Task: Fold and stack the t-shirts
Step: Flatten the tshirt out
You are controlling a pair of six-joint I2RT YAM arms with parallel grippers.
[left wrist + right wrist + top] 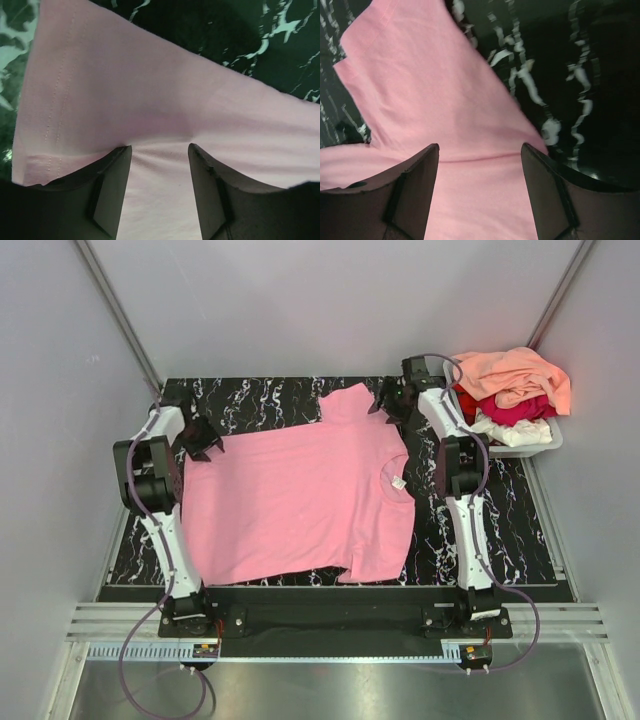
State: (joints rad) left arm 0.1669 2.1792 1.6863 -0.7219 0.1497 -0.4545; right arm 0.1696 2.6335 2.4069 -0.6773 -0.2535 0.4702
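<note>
A bubblegum pink t-shirt (300, 500) lies spread flat on the black marbled table (500, 530), its neck and white label (398, 482) toward the right. My left gripper (200, 437) is open over the shirt's far left corner; in the left wrist view the pink cloth (150, 100) lies between the spread jaws of the gripper (160, 147). My right gripper (392, 403) is open over the far sleeve (350, 400); the right wrist view shows the sleeve seam (485, 157) between the jaws of the gripper (480, 147). Peach-orange (515, 375), crimson (515, 410) and white (515, 430) tees are piled in the tub.
A grey plastic tub (545, 447) stands at the table's far right corner, just right of my right arm. Grey walls close in the table on three sides. Bare marbled table shows along the far edge (260, 400) and the right side.
</note>
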